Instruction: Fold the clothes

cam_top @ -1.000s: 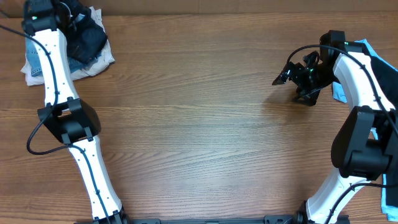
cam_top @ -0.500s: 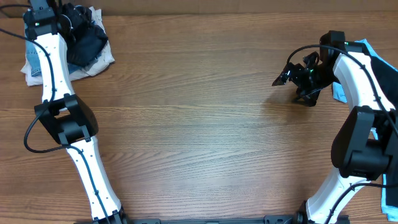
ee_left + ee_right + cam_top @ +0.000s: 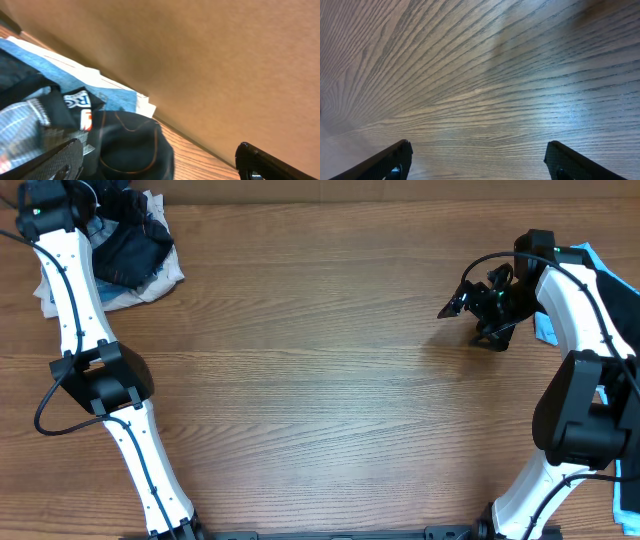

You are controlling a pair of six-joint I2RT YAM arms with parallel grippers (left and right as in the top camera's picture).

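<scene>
The clothes (image 3: 135, 255) lie in a heap at the table's far left corner: a black garment on top of blue and white fabric. My left gripper (image 3: 108, 204) hovers over the heap's back edge. In the left wrist view it (image 3: 160, 167) stands open, with the black garment (image 3: 132, 147) and its thin orange line lying loose below the jaws, and blue fabric (image 3: 107, 90) behind. My right gripper (image 3: 455, 296) hangs open over bare wood on the right; nothing sits between its fingers (image 3: 480, 162). A black-and-light-blue garment (image 3: 592, 262) lies at the right edge, partly behind the right arm.
A brown wall (image 3: 200, 60) runs right behind the heap of clothes. The wooden table (image 3: 320, 380) spreads between the two arms. A scrap of light blue (image 3: 545, 330) shows beside the right arm.
My left gripper has opened and let go of the black garment, which now rests on the heap. The left arm has shifted a little left. The right arm has not moved.
</scene>
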